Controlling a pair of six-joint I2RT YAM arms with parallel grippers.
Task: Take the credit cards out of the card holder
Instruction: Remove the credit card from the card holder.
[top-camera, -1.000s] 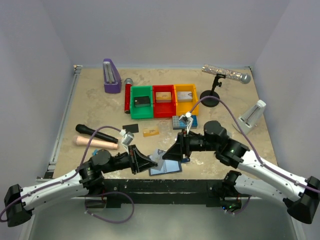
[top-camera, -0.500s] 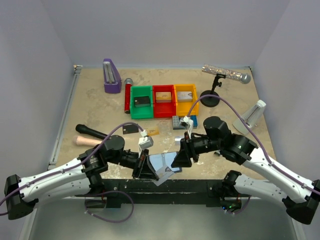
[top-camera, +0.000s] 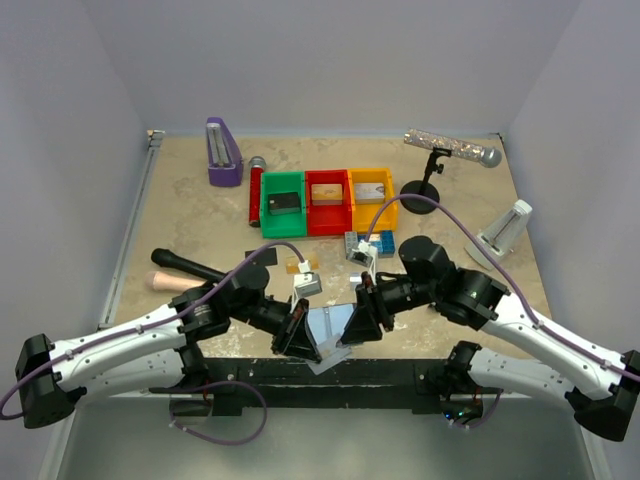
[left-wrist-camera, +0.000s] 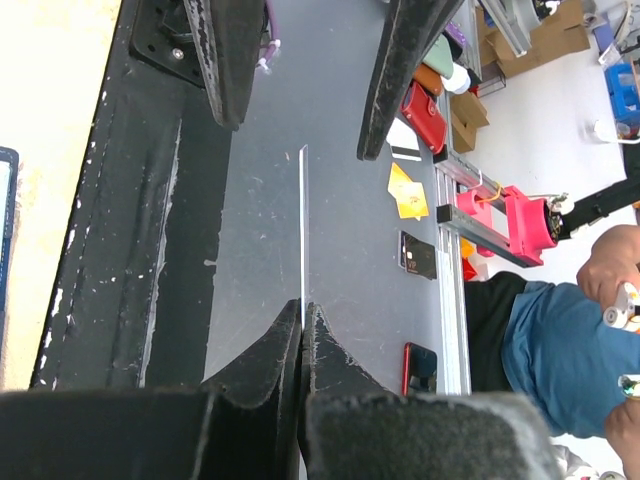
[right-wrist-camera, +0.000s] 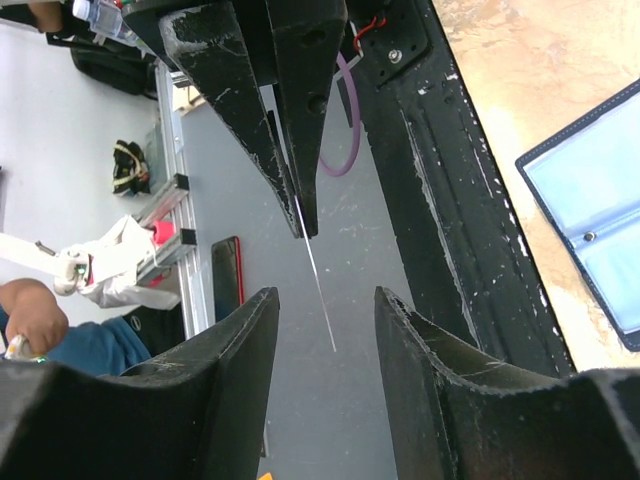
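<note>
My left gripper (top-camera: 303, 338) is shut on one edge of a silvery grey credit card (top-camera: 327, 338), held above the table's near edge. The left wrist view has that card (left-wrist-camera: 303, 220) edge-on, a thin line rising from the gripper (left-wrist-camera: 302, 306). My right gripper (top-camera: 352, 326) faces it and is open. Its jaws (right-wrist-camera: 327, 296) stand either side of the card's free edge (right-wrist-camera: 322, 295) without touching it. The open card holder (right-wrist-camera: 600, 230), navy with pale blue pockets, lies on the table beside them. A gold-tan card (top-camera: 297, 266) lies farther back.
A black rail (top-camera: 400, 370) runs along the near edge under both grippers. Behind are green (top-camera: 283, 205), red (top-camera: 327, 200) and orange (top-camera: 371, 197) bins, a blue brick plate (top-camera: 362, 243), two microphones (top-camera: 185, 272), a purple object (top-camera: 222, 152), a mic stand (top-camera: 425, 190) and a white stand (top-camera: 505, 232).
The left gripper has swung the grey card from over the card holder toward the near edge. The right gripper has moved in to it and its jaws have narrowed around the card.
</note>
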